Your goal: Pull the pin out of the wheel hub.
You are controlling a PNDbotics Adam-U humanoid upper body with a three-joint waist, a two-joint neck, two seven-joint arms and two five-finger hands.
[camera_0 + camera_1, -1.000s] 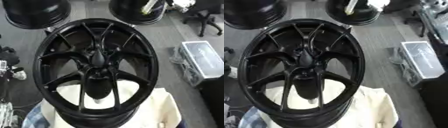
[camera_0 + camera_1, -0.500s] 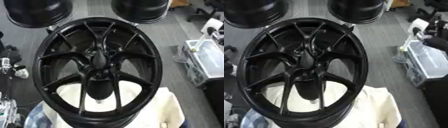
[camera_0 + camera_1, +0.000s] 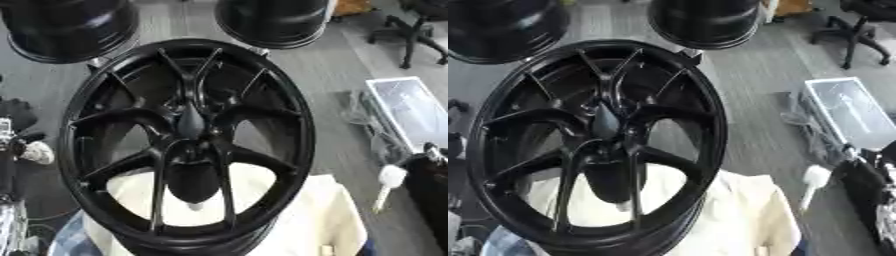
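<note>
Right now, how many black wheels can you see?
3. The big wheel sits centre on the cream cloth; one wheel is far left, another far centre. Both far ones are cut off.

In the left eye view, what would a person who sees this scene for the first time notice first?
The large black wheel fills the middle of the view, its spokes meeting at the hub, and it rests on a cream cloth. At the right edge the robot's right hand shows dark, with a white object beside it. Two more black wheels stand behind, at the top.
</note>
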